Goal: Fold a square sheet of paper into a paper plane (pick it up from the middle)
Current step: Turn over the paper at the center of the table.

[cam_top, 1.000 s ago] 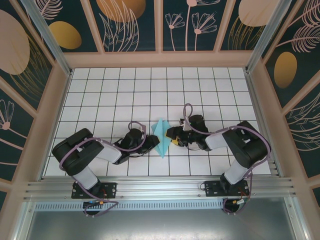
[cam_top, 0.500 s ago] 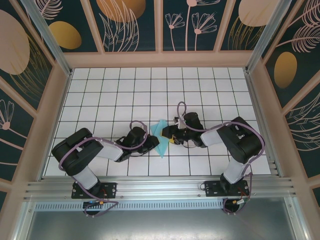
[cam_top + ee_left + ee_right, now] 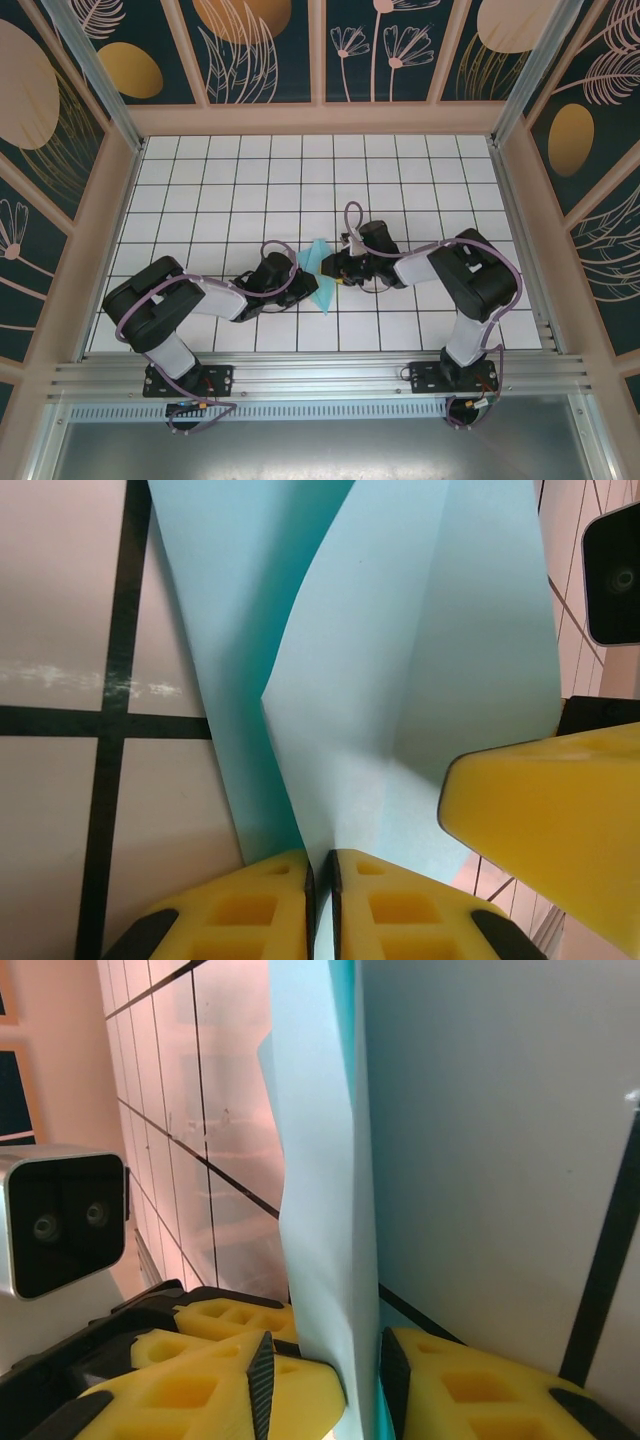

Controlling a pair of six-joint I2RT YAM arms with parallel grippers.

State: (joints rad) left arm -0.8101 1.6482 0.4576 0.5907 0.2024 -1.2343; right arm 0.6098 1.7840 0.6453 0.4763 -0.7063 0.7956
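Both my hands are on the paper point(image 3: 322, 293) right now. It sits roughly mid-surface, toward the near edge of the white grid surface point(image 3: 230, 190), squeezed between my two arms. It's already folded into a narrow, pointy blue shape, and part of it stands up off the tiles rather than lying flat.

My left hand point(image 3: 321, 868) is pressed together on it. From the left wrist cam, the two yellow fingers point(image 3: 240, 910) meet with just the thin edge of the paper caught between them, right where a crease runs up the middle of the sheet point(image 3: 400, 680). From above, that hand point(image 3: 303, 284) comes in from the left side.

My right hand point(image 3: 362, 1385) comes in from the other side point(image 3: 330, 268). A standing fold of the paper point(image 3: 325, 1240) runs between its yellow pads point(image 3: 460, 1385), and they're still partly open, so I wouldn't call it pinching yet. One of its fingers point(image 3: 550, 820) shows just beside my left hand.
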